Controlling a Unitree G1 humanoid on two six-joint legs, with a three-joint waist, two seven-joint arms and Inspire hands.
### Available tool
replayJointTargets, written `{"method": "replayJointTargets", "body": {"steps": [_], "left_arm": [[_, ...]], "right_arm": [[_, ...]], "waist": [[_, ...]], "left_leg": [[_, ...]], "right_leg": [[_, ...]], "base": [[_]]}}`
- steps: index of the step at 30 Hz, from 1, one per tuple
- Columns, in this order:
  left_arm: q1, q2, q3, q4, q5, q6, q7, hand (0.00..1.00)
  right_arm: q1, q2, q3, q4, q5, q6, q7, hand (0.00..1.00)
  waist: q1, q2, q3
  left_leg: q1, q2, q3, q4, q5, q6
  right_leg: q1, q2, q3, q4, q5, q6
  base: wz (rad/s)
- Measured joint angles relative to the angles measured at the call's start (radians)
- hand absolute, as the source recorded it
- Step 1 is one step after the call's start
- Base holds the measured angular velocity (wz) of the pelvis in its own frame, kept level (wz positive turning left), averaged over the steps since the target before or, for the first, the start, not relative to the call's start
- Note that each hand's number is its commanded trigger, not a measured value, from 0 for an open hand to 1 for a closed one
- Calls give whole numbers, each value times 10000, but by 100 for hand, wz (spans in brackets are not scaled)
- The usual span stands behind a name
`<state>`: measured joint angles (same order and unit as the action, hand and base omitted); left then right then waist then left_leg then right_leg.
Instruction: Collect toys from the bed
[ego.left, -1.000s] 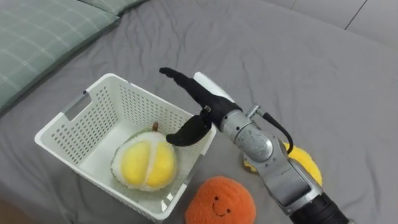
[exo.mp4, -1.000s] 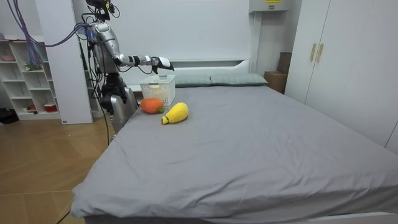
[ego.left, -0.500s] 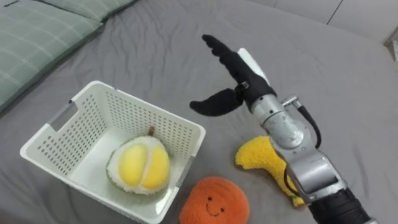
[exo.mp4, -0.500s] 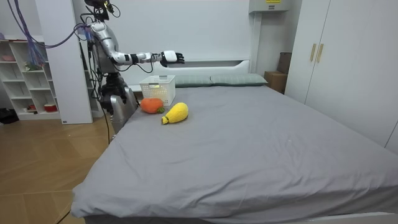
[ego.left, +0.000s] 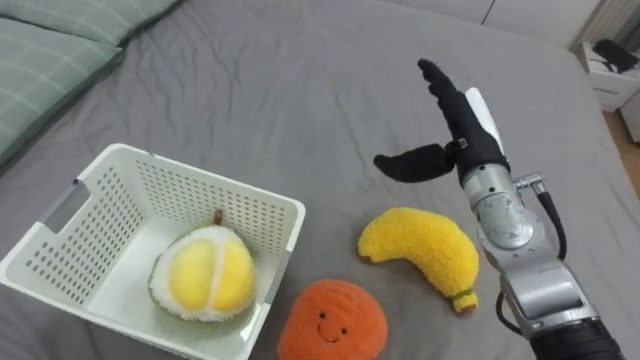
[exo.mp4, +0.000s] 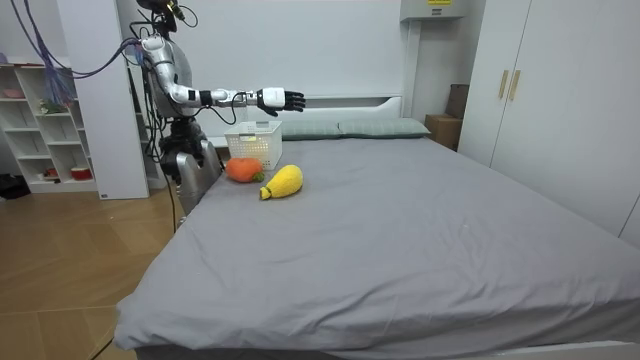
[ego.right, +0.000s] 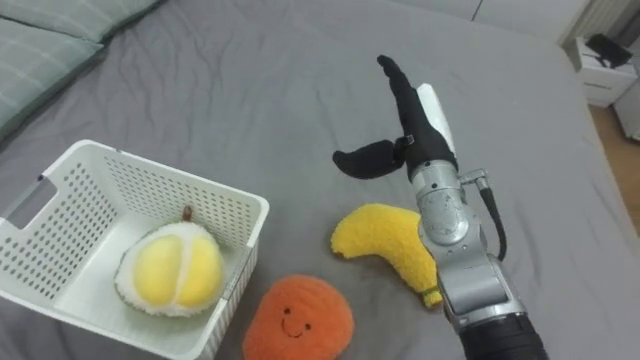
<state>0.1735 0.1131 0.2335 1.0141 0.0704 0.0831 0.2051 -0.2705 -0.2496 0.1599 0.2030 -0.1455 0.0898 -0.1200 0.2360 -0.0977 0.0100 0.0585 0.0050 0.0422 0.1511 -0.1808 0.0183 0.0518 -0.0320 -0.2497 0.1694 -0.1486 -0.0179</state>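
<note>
1. Since a second ago the robot's black right hand (ego.left: 462, 140) has swung from above the far rim of the white perforated plastic basket (ego.left: 190, 200) out to the right. It now hangs over bare grey bedsheet (ego.left: 290, 90), beyond the toys. The head camera has turned with it, so the toys only seem to have shifted.
2. At far left a green checked pillow (ego.left: 45, 55) lies at the bed's head. The basket stands on the sheet below it, and a cream and yellow durian-shaped plush toy (ego.left: 203, 285) already lies inside, towards the near right wall.
3. A round orange plush toy with a smiling face (ego.left: 330, 322) lies on the sheet just beside the basket's near right corner. I cannot tell whether it touches the corner.
4. To its right, and apart from it, a curved yellow banana-shaped plush toy (ego.left: 420, 250) lies flat on the sheet with its stalk end pointing to the lower right, close under the right forearm.
5. The right hand's fingers are straight and close together, the thumb is spread wide to the left, and it holds nothing.
6. Two toys are still to be collected.
   - Both look light, soft and squashy, and fuzzy enough not to slip; squeezing should not harm them.
   - The banana is probably best taken across its thick middle, fingers over the back and thumb in the inner curve.
   - The orange is broader and likely needs a wide grip from above, pressed into the stuffing.
</note>
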Motion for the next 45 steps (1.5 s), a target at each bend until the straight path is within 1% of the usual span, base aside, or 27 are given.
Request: {"method": "replayJointTargets", "body": {"steps": [4, 7, 9, 10, 12, 13, 14, 15, 16, 18, 20, 22, 24, 25, 26, 27, 28, 30, 31, 32, 34, 36, 37, 38, 39, 40, 45], "left_arm": [[145, 7, 3, 9, 25, 28, -6, 0], [151, 30, -5, 14, 1, 49, -10, 0], [173, 57, -5, 105, 4, 60, -12, 0], [168, 119, -24, 171, 22, 80, -19, 0], [178, 197, -37, 167, 29, 127, -30, 0], [242, 266, -35, 154, 22, 216, -34, 0], [266, 279, -47, 152, 5, 218, -32, 0], [278, 314, -70, 158, -15, 243, -31, 0], [254, 392, -202, 157, -19, 272, -20, 0], [147, 574, -566, 157, -30, 334, -15, 0], [-101, 667, -796, 154, -126, 359, 22, 0], [-389, 698, -1049, 238, -311, 364, 17, 0], [-850, 731, -1422, 300, -592, 334, 19, 0], [-1086, 738, -1570, 459, -812, 307, 17, 0], [-1194, 739, -1621, 547, -825, 301, 15, 0], [-1432, 736, -1624, 684, -789, 248, 10, 0], [-1614, 746, -1625, 811, -793, 175, 12, 0], [-1799, 745, -1673, 1024, -825, 58, 9, 0], [-1852, 745, -1696, 1107, -822, -17, -1, 0], [-1857, 745, -1706, 1123, -824, -41, -3, 0], [-1866, 761, -1869, 1269, -1159, -59, -15, 0], [-1868, 761, -1988, 1369, -1350, -56, -23, 0], [-1897, 761, -1989, 1411, -1453, -58, -24, 0], [-1938, 761, -1996, 1462, -1508, -60, -24, 0], [-2007, 761, -2031, 1561, -1618, -50, -25, 0], [-2035, 761, -2036, 1581, -1725, -50, -26, 0], [-2063, 831, -2233, 1603, -2225, -146, -139, 0]], "right_arm": [[4, -203, -83, 112, 0, -1, -5, 0], [7, -301, -82, 690, -133, 4, 0, 0], [16, -302, -82, 1053, -141, 6, 9, 0], [10, -314, -83, 1371, -120, 1, 8, 0], [4, -348, -127, 1735, -76, -2, 8, 0], [6, -365, -275, 2240, 0, 20, -1, 0], [6, -377, -281, 2354, 47, 66, -12, 0], [6, -394, -281, 2618, 227, 81, -14, 0], [3, -400, -258, 2905, 236, 98, -15, 0], [-1, -402, -233, 3519, 163, 104, -15, 0], [-151, -417, -235, 4220, 183, 117, -50, 0], [-443, -416, -206, 4959, 145, 91, -114, 0], [-957, -451, -74, 6057, -21, 85, -279, 0], [-1240, -457, -20, 6596, -26, 81, -315, 0], [-1364, -459, 1, 6847, -26, 80, -327, 0], [-1609, -478, 83, 7281, -64, 40, -375, 0], [-1877, -478, 154, 7730, -71, -81, -456, 0], [-2229, -484, 156, 8353, -108, -264, -551, 0], [-2326, -503, 156, 8635, -206, -296, -638, 0], [-2337, -515, 159, 8712, -204, -310, -679, 0], [-2456, -547, 332, 8884, -196, -346, -743, 0], [-2551, -563, 505, 8902, -196, -353, -744, 0], [-2613, -569, 566, 8907, -196, -369, -746, 0], [-2635, -573, 568, 8957, -194, -410, -749, 0], [-2664, -572, 613, 9220, -199, -511, -752, 0], [-2666, -570, 641, 9448, -262, -526, -751, 0], [-2672, -572, 660, 9772, -499, -617, -897, 0]], "waist": [[-155, -123, -13], [-177, -202, -60], [-222, -206, -53], [-270, -215, -49], [-346, -267, -79], [-369, -291, -74], [-382, -311, -68], [-400, -346, -82], [-404, -387, -84], [-457, -416, -48], [-437, -492, -96], [-415, -506, -73], [-374, -490, -30], [-381, -471, 6], [-380, -465, 15], [-367, -455, 56], [-344, -450, 110], [-262, -456, 147], [-95, -482, 174], [-46, -484, 186], [81, -482, 256], [134, -460, 300], [143, -458, 302], [135, -443, 322], [144, -424, 341], [187, -407, 351], [152, -356, 385]], "left_leg": [[26, 16, 25, -15, 0, 0], [86, 23, 41, -2, 1, 0], [158, 25, 60, -2, 0, 0], [195, 31, 60, -8, -1, 0], [186, 37, 61, 2, -2, -2], [126, 36, 77, 8, -9, 2], [96, 35, 78, 26, -11, 4], [13, 36, 88, 75, -11, 4], [-76, 42, 71, 147, -12, 4], [-290, 47, 47, 238, -11, 3], [-660, 55, -22, 387, -10, 2], [-1024, 55, -34, 464, -7, 5], [-1577, 51, 1, 549, 52, 21], [-1799, 44, -22, 571, 112, 31], [-1910, 36, -38, 595, 137, 36], [-2136, 35, -43, 653, 144, 37], [-2346, 35, -47, 706, 147, 35], [-2602, 33, -45, 718, 158, 36], [-2689, 44, -12, 715, 159, 37], [-2731, 48, -18, 715, 159, 37], [-2877, 51, -42, 706, 159, 37], [-2992, 44, -76, 699, 159, 37], [-3124, 39, -160, 699, 159, 37], [-3163, 38, -179, 701, 160, 36], [-3189, 36, -239, 700, 160, 35], [-3203, 37, -275, 699, 161, 34], [-3223, 31, -281, 677, 160, 35]], "right_leg": [[-2, 11, 12, -13, 0, 0], [32, 12, 48, -1, 1, -1], [109, 11, 42, 0, 2, -1], [174, 11, 33, 5, 2, -1], [171, 11, 25, 13, 2, -1], [134, 7, 35, 17, 5, -6], [117, 4, 33, 21, 7, -10], [34, 2, 41, 43, 15, -22], [-20, 5, 22, 55, 24, -34], [-206, 11, 11, 66, 43, -51], [-547, 6, -8, 165, 66, -70], [-853, 19, 4, 175, 131, -80], [-1397, 26, -10, 203, 247, -103], [-1630, 26, -43, 186, 293, -109], [-1744, 23, -66, 186, 307, -108], [-1935, 19, -107, 182, 329, -118], [-2129, 28, -111, 181, 342, -126], [-2383, 16, -118, 179, 350, -128], [-2494, -3, -90, 167, 350, -128], [-2523, -11, -113, 151, 350, -127], [-2658, -19, -296, 129, 350, -128], [-2718, -28, -399, 54, 350, -128], [-2800, -31, -521, 3, 350, -128], [-2810, -31, -574, -14, 350, -128], [-2807, -32, -665, -21, 350, -128], [-2800, -33, -754, -20, 350, -128], [-2807, -43, -765, -25, 350, -128]], "base": [[0], [0], [0], [0], [0], [0], [0], [0], [0], [2], [0], [0], [-2], [0], [8], [7], [5], [-3], [-5], [0], [5], [5], [14], [20], [19], [17], [3]]}}
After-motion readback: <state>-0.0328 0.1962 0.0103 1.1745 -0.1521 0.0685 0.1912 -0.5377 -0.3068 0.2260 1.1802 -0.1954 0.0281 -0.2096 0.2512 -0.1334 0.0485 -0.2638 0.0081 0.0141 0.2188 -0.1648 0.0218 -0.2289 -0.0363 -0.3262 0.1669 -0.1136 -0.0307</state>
